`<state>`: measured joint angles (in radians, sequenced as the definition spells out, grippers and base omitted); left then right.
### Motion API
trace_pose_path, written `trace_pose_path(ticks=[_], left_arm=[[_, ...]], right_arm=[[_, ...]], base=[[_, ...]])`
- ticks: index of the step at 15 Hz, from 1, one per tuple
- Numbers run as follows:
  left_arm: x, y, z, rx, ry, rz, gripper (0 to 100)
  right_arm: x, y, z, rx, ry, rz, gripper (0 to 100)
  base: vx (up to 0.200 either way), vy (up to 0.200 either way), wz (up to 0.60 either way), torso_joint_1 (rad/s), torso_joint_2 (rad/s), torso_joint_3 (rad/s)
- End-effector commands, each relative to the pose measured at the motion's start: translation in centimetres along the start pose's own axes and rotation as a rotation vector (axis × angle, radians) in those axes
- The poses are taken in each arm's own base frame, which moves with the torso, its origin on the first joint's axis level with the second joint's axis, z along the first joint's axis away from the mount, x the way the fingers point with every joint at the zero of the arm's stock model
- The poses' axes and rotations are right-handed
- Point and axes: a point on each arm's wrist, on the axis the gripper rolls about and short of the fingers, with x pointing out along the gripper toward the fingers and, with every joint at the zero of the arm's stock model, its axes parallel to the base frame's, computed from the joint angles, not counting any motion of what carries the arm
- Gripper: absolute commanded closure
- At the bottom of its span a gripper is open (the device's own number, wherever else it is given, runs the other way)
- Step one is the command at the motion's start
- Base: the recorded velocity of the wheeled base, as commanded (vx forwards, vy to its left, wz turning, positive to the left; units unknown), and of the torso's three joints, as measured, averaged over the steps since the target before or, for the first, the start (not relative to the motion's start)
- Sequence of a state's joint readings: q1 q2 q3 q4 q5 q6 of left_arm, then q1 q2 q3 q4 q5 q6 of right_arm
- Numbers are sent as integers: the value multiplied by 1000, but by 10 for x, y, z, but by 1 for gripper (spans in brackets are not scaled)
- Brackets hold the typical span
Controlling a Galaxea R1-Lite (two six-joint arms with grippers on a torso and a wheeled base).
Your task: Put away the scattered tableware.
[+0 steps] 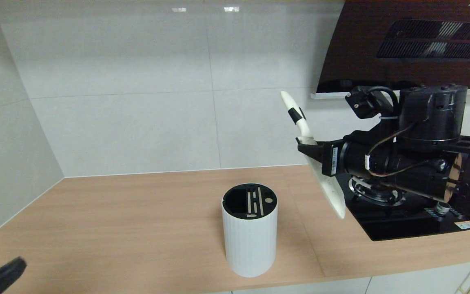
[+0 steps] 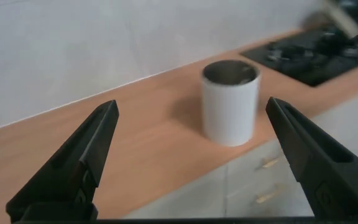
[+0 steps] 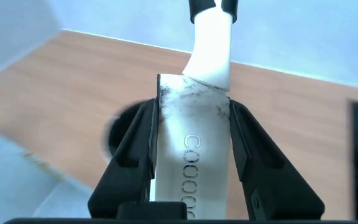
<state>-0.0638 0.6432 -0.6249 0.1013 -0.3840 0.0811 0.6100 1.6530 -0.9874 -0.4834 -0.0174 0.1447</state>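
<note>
The holder (image 1: pixel 250 230) is standing on the countertop (image 1: pixel 137 212), the stove (image 1: pixel 402 226) is sitting to its right, and the right gripper (image 1: pixel 312 149) is holding the utensil (image 1: pixel 333 194) tilted above, between the two.

I'm looking at the light wooden countertop (image 1: pixel 137 212), which runs back to the tiled wall (image 1: pixel 137 102) and into the corner on my left. A white ribbed holder (image 1: pixel 250 241) stands upright on it near the front edge, its black top cut with slots. To the right a black cooktop (image 1: pixel 402 226) sits in the surface, apart from the holder.
</note>
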Motion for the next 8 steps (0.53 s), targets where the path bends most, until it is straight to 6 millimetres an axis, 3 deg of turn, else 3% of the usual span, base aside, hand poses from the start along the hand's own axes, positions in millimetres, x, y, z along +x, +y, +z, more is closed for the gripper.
trace_pose_path(ticks=[1,2,3,5,8], left_arm=[[98,-5,30,-125,214,-332,0],[107,-9,28,-144,226,-355,0],[133,-17,21,-195,241,-399,0],[165,-31,19,-296,206,-452,0],[196,-54,25,-542,124,-521,0]], right_arm=[[3,11,-9,-7,27,34,100],[3,14,-9,-7,28,41,100],[0,22,-8,-12,22,62,100],[-5,33,-6,-16,14,95,100],[-7,56,-11,24,24,112,100]], base=[[0,0,0,0,0,0],[0,0,0,0,0,0],[0,0,0,0,0,0],[0,0,0,0,0,0],[0,0,0,0,0,0]])
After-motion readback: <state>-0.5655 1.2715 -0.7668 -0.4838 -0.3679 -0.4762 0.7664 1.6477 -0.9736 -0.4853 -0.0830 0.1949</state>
